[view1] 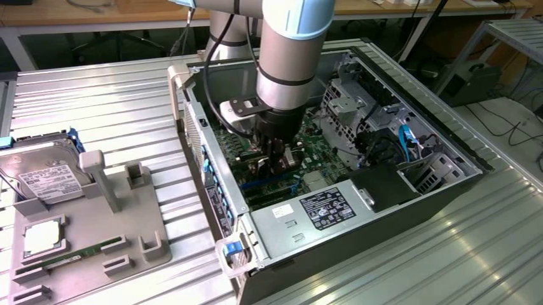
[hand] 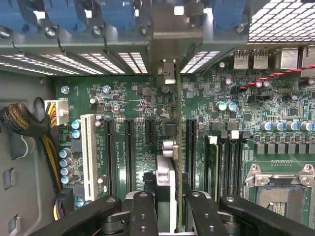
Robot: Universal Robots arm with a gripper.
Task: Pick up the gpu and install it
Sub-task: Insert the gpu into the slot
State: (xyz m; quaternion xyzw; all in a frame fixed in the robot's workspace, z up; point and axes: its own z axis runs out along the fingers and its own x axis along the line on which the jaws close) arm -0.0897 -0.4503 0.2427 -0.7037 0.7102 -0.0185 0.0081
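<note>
Inside the open computer case (view1: 280, 254) lying on the ribbed metal desk (view1: 102, 108), we see the robot arm (view1: 293, 57) reaching straight down, its end effector (view1: 276, 166) low over the green motherboard (view1: 309, 155). From the wrist, the end effector (hand: 171, 206) has its black fingers (hand: 142, 211) closed on the gpu (hand: 170, 172), a thin card seen edge-on and held upright between them. The card's lower edge stands right at the motherboard (hand: 123, 98), in line with the row of long black expansion slots (hand: 129, 147); we cannot tell whether it is already seated. Its silver metal bracket (hand: 167, 73) runs up toward the case's rear wall, under the blue slot clips (hand: 69, 12). In the exterior view the card is largely hidden behind the fingers.

At the exterior view's left, well apart from the case, a grey parts fixture (view1: 127, 222) carries a silver hard drive (view1: 42, 175) with a white label and a narrow green memory stick (view1: 72, 257). A bundle of sleeved power cables (hand: 19, 120) lies at the case's edge.
</note>
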